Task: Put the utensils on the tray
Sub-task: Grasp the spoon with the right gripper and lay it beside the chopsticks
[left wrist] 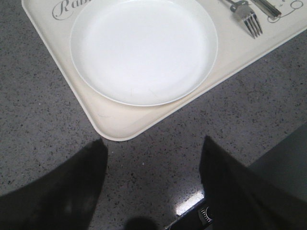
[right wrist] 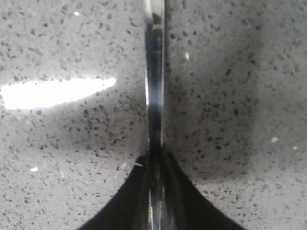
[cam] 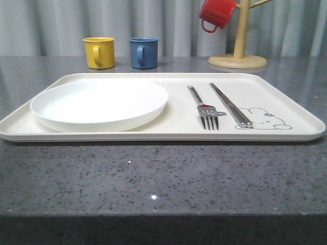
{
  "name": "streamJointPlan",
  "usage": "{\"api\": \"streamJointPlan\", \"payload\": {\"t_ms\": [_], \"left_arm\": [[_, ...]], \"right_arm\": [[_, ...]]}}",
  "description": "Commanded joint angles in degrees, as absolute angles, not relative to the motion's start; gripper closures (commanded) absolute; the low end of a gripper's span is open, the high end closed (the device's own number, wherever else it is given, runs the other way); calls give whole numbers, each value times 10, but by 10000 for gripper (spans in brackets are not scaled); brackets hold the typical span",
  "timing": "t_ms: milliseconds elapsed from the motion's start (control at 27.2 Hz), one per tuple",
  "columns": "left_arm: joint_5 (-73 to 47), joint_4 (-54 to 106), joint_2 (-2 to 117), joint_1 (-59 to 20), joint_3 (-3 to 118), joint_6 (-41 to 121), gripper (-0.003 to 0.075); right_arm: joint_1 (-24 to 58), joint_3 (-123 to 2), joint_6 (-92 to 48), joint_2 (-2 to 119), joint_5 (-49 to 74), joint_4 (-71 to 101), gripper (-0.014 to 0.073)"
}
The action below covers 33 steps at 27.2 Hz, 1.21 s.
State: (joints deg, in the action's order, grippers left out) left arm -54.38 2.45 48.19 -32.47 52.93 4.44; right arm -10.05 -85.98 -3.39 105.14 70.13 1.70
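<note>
A smooth cream tray (cam: 286,104) with rounded corners is lying on the speckled grey stone table (cam: 153,178). A round, shallow white plate (cam: 99,104) is sitting on its left half; a shiny steel fork (cam: 204,109) and slim flat chopsticks (cam: 230,104) are lying side by side on its right. The left gripper (left wrist: 153,187) is hovering spread apart over the table near the tray's corner. The right gripper (right wrist: 154,191) is pinching a thin, glossy metal handle (right wrist: 154,86) above the table.

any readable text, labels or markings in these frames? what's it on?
"Ra…": grey script on the tray, by the plate, left wrist view; cut off at the frame edge, the rest cannot be read.
Grey rabbit drawing near the chopsticks on the tray, front view: a picture, no words.
Mugs, fork: no lettering visible.
</note>
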Motion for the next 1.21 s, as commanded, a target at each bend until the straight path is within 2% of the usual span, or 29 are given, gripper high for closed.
{"api": "streamJointPlan", "payload": {"t_ms": [0,220,771,1175], "left_arm": [[-511,31,483,-329,544,39,297],[-511,31,483,-329,544,39,298],[-511,31,483,-329,544,39,298],[-511,31,483,-329,544,39,298]], "right_arm": [[-100,-876,-39,1019,749,34,594],[-72,-876,-48,993,753,67,594],[77,-877,-50,976,735,181,594],[106,-877,26,1002,673,200,587]]}}
